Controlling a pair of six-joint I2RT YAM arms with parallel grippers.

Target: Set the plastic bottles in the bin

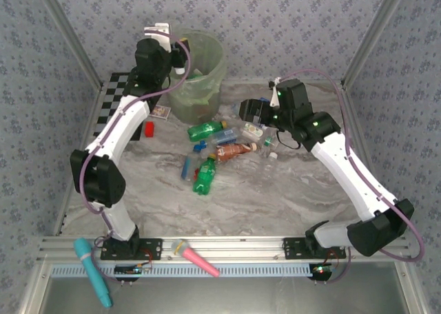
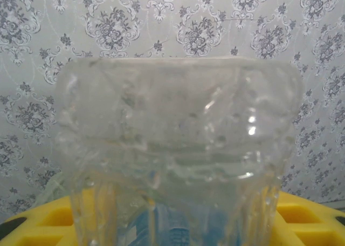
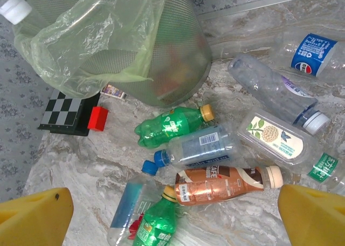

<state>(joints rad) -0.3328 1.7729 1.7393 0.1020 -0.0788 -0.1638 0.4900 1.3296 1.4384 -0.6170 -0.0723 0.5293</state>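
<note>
My left gripper (image 1: 167, 44) is raised at the left rim of the bin (image 1: 201, 76), a pale-green bag-lined bucket (image 3: 108, 41). It is shut on a clear bottle (image 2: 178, 143) with a blue label, held between the yellow fingers (image 2: 40, 221); its white cap (image 3: 15, 8) shows by the bin's rim. My right gripper (image 1: 249, 111) hangs open above the pile, its fingertips (image 3: 35, 216) wide apart with nothing between them. On the table lie a green soda bottle (image 3: 172, 124), a clear blue-capped one (image 3: 202, 146), a brown one (image 3: 226, 184), a second green one (image 3: 156, 224) and more clear ones (image 3: 272, 87).
A red block (image 1: 149, 129) and the chessboard (image 1: 117, 97) lie left of the bin, with a small card (image 1: 162, 113) beside them. A pink tool (image 1: 196, 257) and a teal tool (image 1: 93, 271) rest on the front rail. Walls close in the back and sides.
</note>
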